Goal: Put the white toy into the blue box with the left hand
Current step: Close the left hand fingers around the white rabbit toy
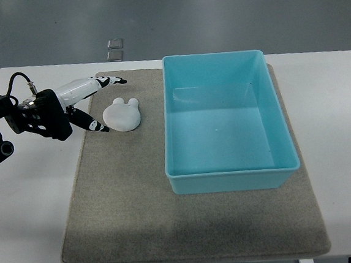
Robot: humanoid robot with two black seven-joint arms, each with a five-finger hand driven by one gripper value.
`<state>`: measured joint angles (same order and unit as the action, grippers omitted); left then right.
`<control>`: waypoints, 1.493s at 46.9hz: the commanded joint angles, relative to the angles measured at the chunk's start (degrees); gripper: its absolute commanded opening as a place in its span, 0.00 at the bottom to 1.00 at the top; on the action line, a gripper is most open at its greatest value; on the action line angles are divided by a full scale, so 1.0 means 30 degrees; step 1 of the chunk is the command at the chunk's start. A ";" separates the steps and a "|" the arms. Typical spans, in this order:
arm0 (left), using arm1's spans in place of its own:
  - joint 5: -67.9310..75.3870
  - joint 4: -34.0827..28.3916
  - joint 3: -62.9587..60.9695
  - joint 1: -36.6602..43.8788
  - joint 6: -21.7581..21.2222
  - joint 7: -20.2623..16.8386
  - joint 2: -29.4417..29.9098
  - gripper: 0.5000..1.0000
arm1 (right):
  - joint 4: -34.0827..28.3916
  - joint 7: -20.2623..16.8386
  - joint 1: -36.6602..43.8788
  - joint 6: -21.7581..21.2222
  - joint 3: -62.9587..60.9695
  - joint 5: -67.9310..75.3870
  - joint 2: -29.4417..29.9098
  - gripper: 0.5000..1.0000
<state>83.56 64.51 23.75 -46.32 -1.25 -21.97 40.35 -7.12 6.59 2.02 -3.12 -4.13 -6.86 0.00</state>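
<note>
The blue box (195, 181) is looking like smooth, glossy plastic. The mat (127, 215) is showing rough grey felt, the white toy (122, 116) a matt finish.

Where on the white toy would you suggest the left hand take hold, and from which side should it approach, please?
Probably across the round body of the white toy, coming from its left, where the open left hand already waits. The toy lies flat on the grey mat, its two small ears pointing away from the robot, offering little to pinch.
</note>
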 commanded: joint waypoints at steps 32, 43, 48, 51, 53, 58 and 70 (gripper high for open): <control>0.0798 -0.0908 -0.1676 -0.0204 -0.1692 -0.0029 -0.0792 0.74 | 0.0000 0.0000 -0.0001 -0.0014 -0.0001 0.0000 0.0000 0.87; 0.0798 -0.1055 -0.1676 -0.0175 -0.1721 0.0000 -0.1378 0.59 | 0.0000 0.0000 -0.0001 0.0015 -0.0001 0.0000 0.0000 0.87; 0.0798 -0.1289 -0.1705 -0.0204 -0.1692 0.0000 -0.1466 0.43 | 0.0000 0.0000 -0.0001 -0.0014 -0.0001 0.0000 0.0000 0.87; 0.0798 -0.1406 -0.1706 -0.0175 -0.1692 0.0000 -0.1554 0.39 | 0.0000 0.0000 -0.0001 -0.0014 -0.0001 0.0000 0.0000 0.87; 0.0798 -0.1465 -0.1706 -0.0175 -0.1692 0.0000 -0.1554 0.32 | 0.0000 0.0000 -0.0001 0.0015 -0.0001 0.0000 0.0000 0.87; 0.0827 -0.1611 -0.1735 -0.0175 -0.1692 0.0000 -0.1554 0.08 | 0.0000 0.0000 -0.0001 0.0015 -0.0001 0.0000 0.0000 0.87; 0.0973 -0.1670 -0.1735 -0.0204 -0.2861 0.0000 -0.1466 0.00 | 0.0000 0.0000 -0.0001 0.0015 -0.0001 0.0000 0.0000 0.87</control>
<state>86.58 59.46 18.39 -46.85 -7.88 -21.98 35.82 -7.12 6.59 2.02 -3.13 -4.13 -6.86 0.00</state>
